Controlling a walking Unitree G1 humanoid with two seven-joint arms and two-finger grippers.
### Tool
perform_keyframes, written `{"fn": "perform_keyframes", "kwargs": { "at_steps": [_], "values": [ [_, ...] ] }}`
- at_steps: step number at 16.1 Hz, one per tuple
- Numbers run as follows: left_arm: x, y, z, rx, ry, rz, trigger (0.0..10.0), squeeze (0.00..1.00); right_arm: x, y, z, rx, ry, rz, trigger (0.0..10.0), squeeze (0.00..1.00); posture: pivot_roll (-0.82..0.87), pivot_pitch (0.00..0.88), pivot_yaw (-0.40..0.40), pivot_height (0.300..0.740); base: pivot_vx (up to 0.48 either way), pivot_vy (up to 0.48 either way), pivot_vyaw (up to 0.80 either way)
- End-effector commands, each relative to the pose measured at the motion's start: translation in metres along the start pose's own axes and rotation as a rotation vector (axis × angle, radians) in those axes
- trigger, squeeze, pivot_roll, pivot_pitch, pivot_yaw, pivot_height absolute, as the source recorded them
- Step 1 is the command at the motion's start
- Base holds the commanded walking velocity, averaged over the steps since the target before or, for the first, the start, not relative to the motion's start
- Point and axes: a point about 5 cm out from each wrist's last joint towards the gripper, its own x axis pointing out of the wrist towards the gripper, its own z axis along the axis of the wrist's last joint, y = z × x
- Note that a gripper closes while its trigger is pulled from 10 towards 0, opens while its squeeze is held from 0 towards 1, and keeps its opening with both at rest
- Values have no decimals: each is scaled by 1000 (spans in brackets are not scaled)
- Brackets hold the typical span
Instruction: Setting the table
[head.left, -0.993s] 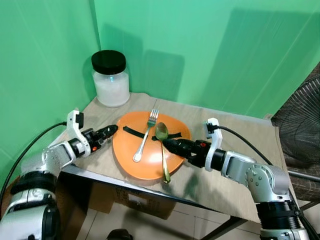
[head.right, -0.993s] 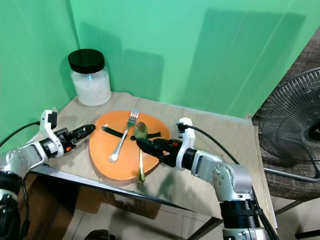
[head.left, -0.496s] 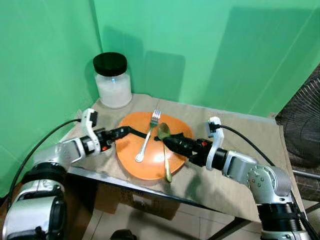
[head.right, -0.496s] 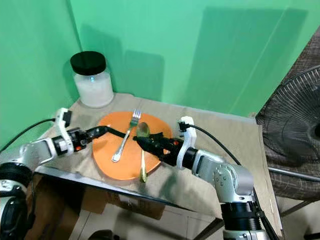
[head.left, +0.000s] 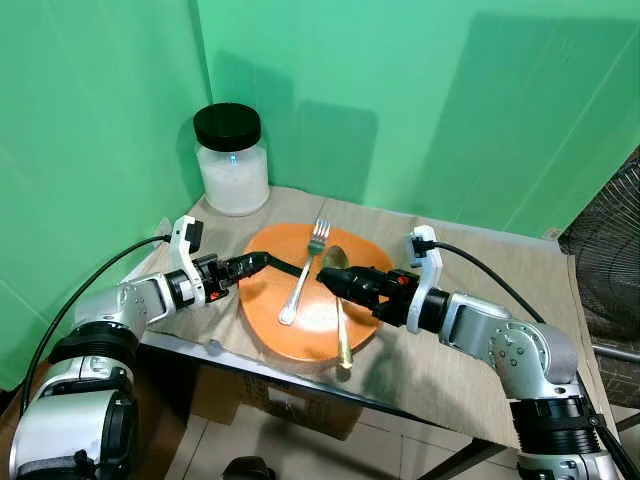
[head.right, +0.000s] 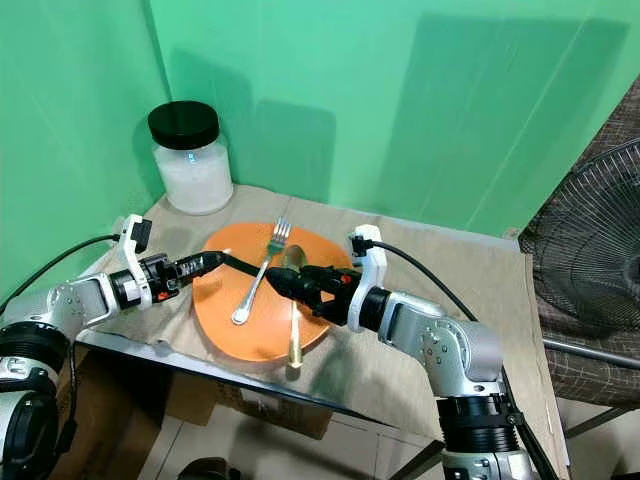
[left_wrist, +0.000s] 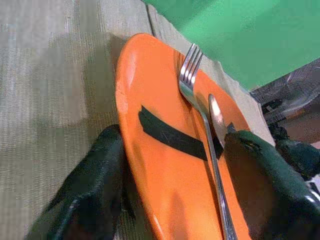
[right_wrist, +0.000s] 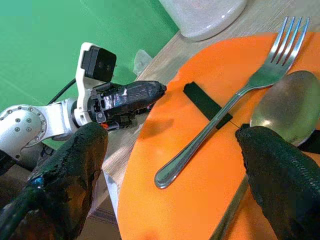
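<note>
An orange plate (head.left: 300, 330) lies on the cloth-covered table (head.left: 470, 360), near its front left. On the plate rest a silver fork (head.left: 304, 272), a gold spoon (head.left: 341, 318) and a black strip (left_wrist: 170, 137). My left gripper (head.left: 250, 264) is at the plate's left rim. In the left wrist view its fingers (left_wrist: 95, 200) stand open, one on each side of the rim. My right gripper (head.left: 335, 281) hovers open over the middle of the plate, one finger (right_wrist: 280, 175) right beside the spoon's bowl (right_wrist: 287, 107).
A white jar with a black lid (head.left: 232, 160) stands at the table's back left corner. Green walls close in the left and back. A black fan (head.right: 590, 240) stands to the right. The plate sits close to the table's front edge (head.left: 230, 352).
My left gripper has reached in from the left to the plate's rim. My right gripper has pushed further over the plate toward the spoon's bowl. The camera has shifted slightly.
</note>
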Motion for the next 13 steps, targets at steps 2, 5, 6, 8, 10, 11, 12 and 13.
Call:
{"fn": "perform_keyframes", "kwargs": {
  "at_steps": [2,5,6,8,10,11,12,13],
  "values": [
    [5,-6,3,26,10,-37,0,0,0,4,4,-24,-2,22,10000,0,141,0,-37,740,0,0,0],
    [6,-8,5,50,8,-48,0,0,1,6,6,-35,-3,32,10000,0,141,0,-39,740,0,0,0],
    [7,-9,6,57,9,-55,0,0,1,7,7,-38,-5,38,10000,0,141,0,-40,740,0,0,0],
    [8,-11,6,83,23,-60,0,0,1,8,9,-42,-11,47,10000,0,142,0,-42,740,0,0,0],
    [9,-13,7,105,34,-72,0,0,1,10,11,-50,-20,58,10000,0,144,0,-42,740,0,0,0],
    [9,-13,7,110,36,-74,0,0,2,10,12,-52,-22,60,10000,0,144,0,-42,740,0,0,0],
    [9,-14,8,117,35,-76,0,0,2,10,12,-55,-26,63,10000,0,144,0,-42,740,0,0,0],
    [9,-15,10,132,30,-76,0,0,2,11,14,-62,-37,64,10000,0,143,0,-43,740,0,0,0]
  ]
}}
